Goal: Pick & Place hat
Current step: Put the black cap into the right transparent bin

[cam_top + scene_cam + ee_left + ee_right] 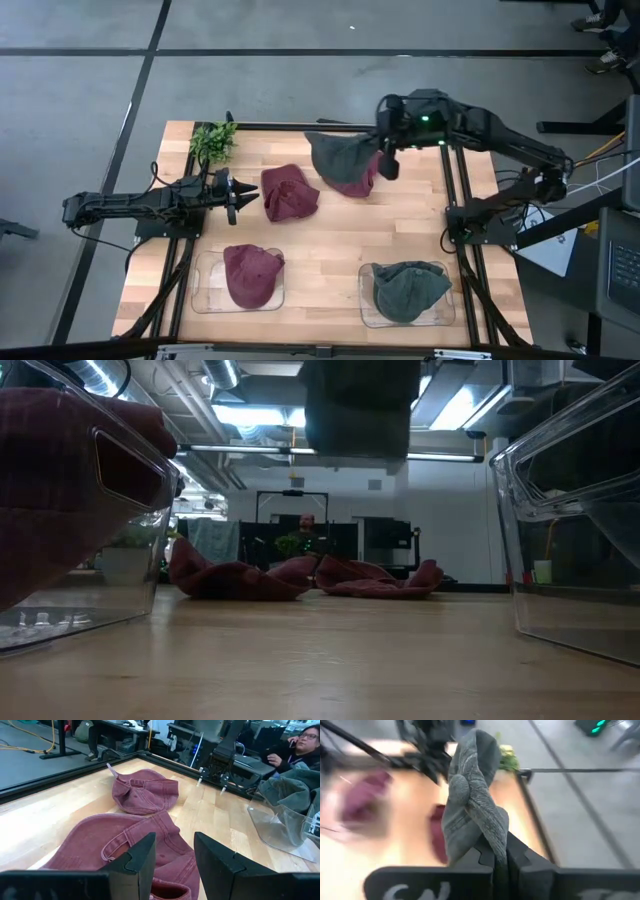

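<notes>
**Grey hat aloft at the far edge**

Your right claw is pinching a grey hat, lifting it clear of the bench over a maroon hat. Your left claw is waiting part-open beside another maroon hat

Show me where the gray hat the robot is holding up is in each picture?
High view: the gray hat hangs from the right gripper, near the table's far edge.
Low view: only a dark shape at top centre, possibly the hat; cannot tell.
Left wrist view: not in it.
Right wrist view: it rises from the shut fingers, centre.
Shared landmark: the maroon hat on the wood, also in the left wrist view.
</notes>
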`<state>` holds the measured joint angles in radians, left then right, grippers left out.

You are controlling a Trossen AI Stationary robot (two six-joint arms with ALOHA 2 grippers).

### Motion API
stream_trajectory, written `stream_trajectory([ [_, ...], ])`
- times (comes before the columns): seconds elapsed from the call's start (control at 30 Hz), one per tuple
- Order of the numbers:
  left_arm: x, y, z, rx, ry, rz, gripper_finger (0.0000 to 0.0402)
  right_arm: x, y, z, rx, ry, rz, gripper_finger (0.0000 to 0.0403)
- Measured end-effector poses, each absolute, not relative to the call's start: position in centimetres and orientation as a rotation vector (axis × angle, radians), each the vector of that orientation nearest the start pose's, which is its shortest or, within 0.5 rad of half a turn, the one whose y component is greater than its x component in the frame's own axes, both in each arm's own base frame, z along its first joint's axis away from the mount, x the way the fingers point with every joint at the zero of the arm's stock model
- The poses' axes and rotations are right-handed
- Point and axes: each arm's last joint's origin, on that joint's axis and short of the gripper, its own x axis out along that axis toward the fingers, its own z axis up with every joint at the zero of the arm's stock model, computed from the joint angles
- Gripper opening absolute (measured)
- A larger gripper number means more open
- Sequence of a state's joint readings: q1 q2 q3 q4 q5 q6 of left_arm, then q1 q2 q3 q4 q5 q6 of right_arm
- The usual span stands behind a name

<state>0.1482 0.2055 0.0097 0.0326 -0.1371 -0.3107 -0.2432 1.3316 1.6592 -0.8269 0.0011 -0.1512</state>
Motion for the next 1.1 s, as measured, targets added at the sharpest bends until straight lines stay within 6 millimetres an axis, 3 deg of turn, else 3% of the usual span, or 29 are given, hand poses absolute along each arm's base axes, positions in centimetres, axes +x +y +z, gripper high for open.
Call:
stream_trajectory([
  [0.37,10.7,2.0,15.3,-0.309,0.118,0.307,0.013,21.4,-3.3,46.1,0.258,0.508,0.016,0.0006],
  [0.8,10.7,2.0,15.3,-0.308,0.118,0.308,0.013,22.6,1.8,46.2,0.604,0.557,0.202,0.0006],
  [1.1,10.7,2.0,15.3,-0.309,0.118,0.308,0.013,22.2,5.9,46.1,0.602,0.638,0.397,0.0006],
])
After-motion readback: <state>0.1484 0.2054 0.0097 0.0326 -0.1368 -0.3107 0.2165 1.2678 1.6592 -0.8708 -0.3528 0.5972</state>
